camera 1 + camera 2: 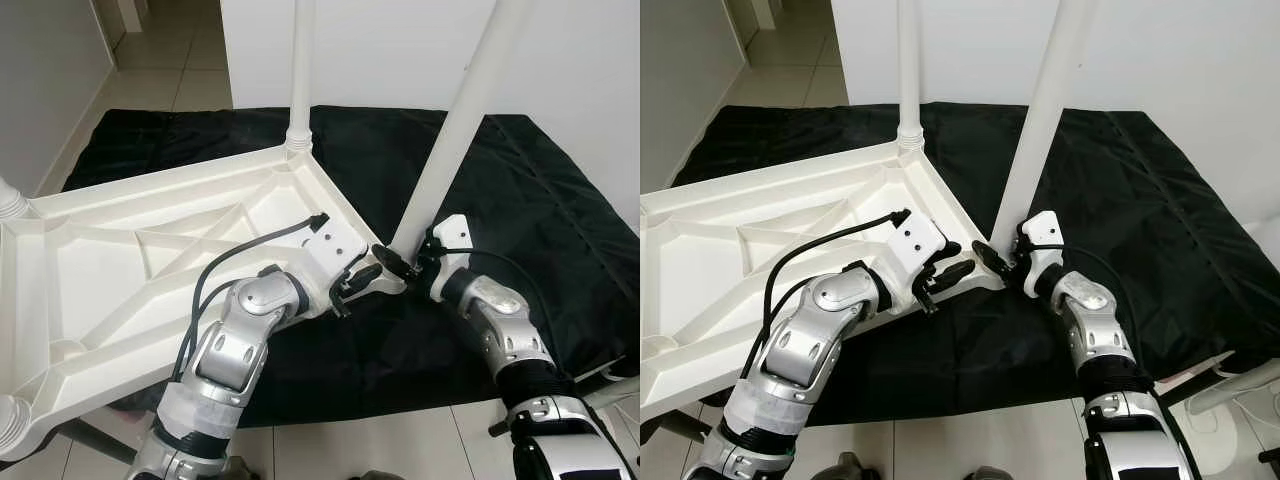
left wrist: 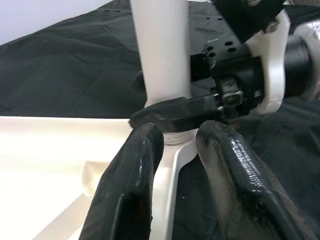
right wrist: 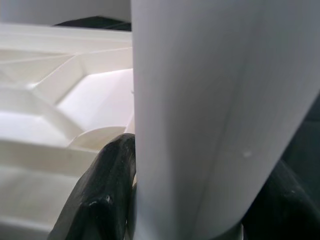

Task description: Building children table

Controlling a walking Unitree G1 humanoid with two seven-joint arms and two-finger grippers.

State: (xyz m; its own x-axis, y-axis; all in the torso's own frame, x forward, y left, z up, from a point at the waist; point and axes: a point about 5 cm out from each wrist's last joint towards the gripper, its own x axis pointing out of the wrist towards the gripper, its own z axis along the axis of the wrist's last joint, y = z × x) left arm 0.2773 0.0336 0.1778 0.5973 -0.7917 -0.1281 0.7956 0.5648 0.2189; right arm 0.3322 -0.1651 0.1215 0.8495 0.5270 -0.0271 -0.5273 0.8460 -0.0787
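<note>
The white children's tabletop (image 1: 150, 250) lies upside down on a black cloth (image 1: 560, 200). A white leg (image 1: 450, 150) stands tilted at its near right corner, its foot in the corner socket. My right gripper (image 1: 400, 262) is shut around that leg's base; in the right wrist view the leg (image 3: 210, 100) sits between the black fingers (image 3: 100, 200). My left gripper (image 1: 355, 283) is at the same corner, its fingers (image 2: 135, 170) apart and empty above the tabletop's rim (image 2: 172, 170) beside the leg (image 2: 162, 60).
Another leg (image 1: 302, 70) stands upright at the far corner, and two more leg bases (image 1: 8, 200) sit on the left side. A white wall (image 1: 400, 50) rises behind the cloth. Tiled floor (image 1: 380, 440) lies in front, with a white stand base (image 1: 1240, 385) at the right.
</note>
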